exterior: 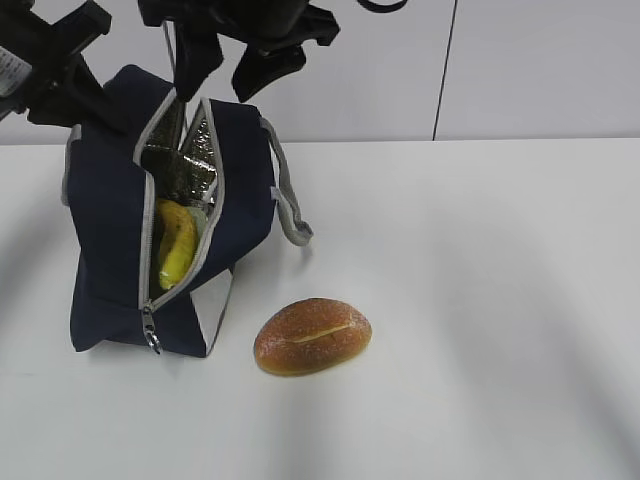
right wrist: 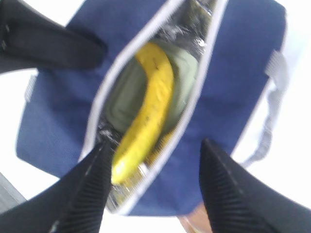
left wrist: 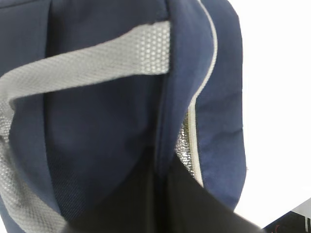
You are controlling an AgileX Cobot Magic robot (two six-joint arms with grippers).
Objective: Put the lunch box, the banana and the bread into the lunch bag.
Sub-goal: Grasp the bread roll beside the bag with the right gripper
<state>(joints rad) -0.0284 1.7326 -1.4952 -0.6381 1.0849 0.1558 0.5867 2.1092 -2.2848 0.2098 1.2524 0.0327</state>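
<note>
No brand, label or legible writing shows on any item.

The bag (exterior: pixel 110 230) stands on the white bench (exterior: pixel 480 300), zipper open, silvery lining exposed. The banana (right wrist: pixel 146 121) lies inside the opening, resting on the green lid of the box (right wrist: pixel 182 77); both are visible through the gap in the exterior and right wrist views.

The bread (exterior: pixel 313 336) lies on the bench outside the bag, at about 4 o'clock from the bag's base, near it but apart.

Right gripper (right wrist: pixel 153 189): spread, holding nothing, positioned above the bag's mouth; the banana's lower end sits between and beyond its fingers (right wrist: pixel 85 189), not touching.

Left gripper (exterior: pixel 75 110): pressed together, at 10 o'clock of the bag's upper edge. Whether it pinches the fabric cannot be told. The left wrist view shows a grey handle (left wrist: pixel 87 63) and the zipper edge close up.
</note>
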